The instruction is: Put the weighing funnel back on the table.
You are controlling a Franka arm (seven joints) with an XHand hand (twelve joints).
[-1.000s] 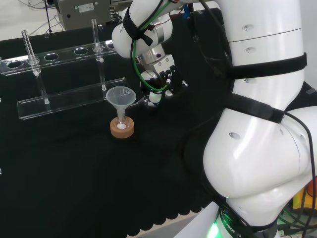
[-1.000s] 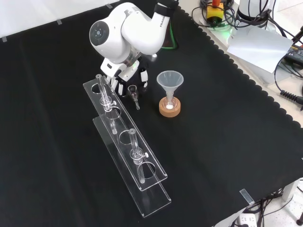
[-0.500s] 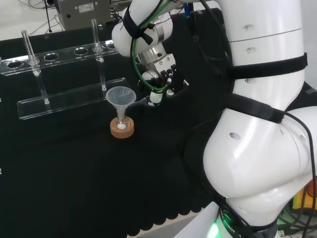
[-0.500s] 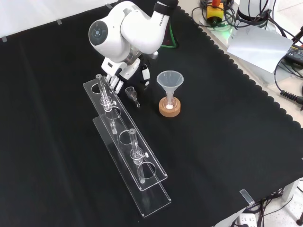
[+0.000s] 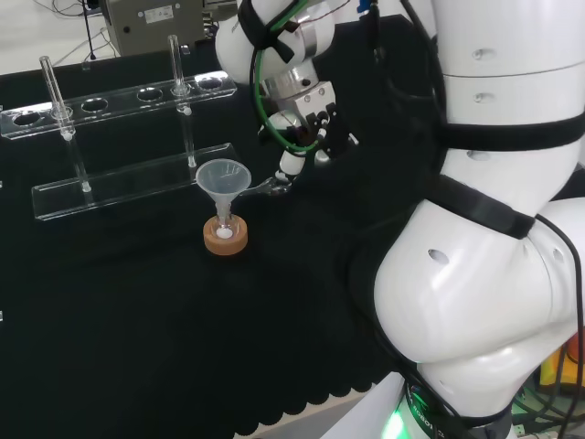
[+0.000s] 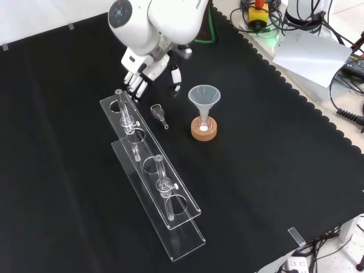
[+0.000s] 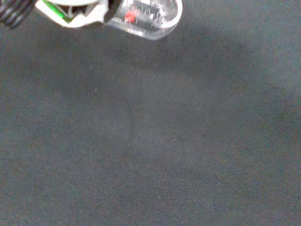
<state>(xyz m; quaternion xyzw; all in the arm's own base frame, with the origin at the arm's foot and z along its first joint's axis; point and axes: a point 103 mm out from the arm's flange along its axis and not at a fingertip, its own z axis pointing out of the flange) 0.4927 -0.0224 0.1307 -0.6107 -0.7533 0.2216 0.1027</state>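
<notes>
Rising clear of the bench, the white arm (image 6: pixel 156 17) now sits higher and nearer the top of the front view than it did a second ago. Its hand (image 6: pixel 142 71) has gone up with it. Back then the hand was down at the cloth (image 6: pixel 273 182) with its fingers close over the small clear piece. Now it hangs above the cloth with the fingers (image 6: pixel 134 83) loosely straight and the thumb held off to one side, and nothing is pinched between them.

The long clear rack (image 6: pixel 156 187) with its upright glass tubes has not shifted. Neither has the funnel (image 6: pixel 204 95), which stands mouth up with its stem in the small flask (image 6: pixel 203 121) on the cork ring (image 6: pixel 204 133).

The weighing funnel (image 6: pixel 158 114) lies on the cloth between the rack and the cork ring, and in the front view it is apart from the fingertips and below them. In the head view it lies just beside the big funnel, with one fingertip hanging close over it, though I cannot tell from there whether they touch.

By my judgement the piece has been let go and the put-down is done. All that remains is for the hand to back away without brushing the weighing funnel or the nearest tube
</notes>
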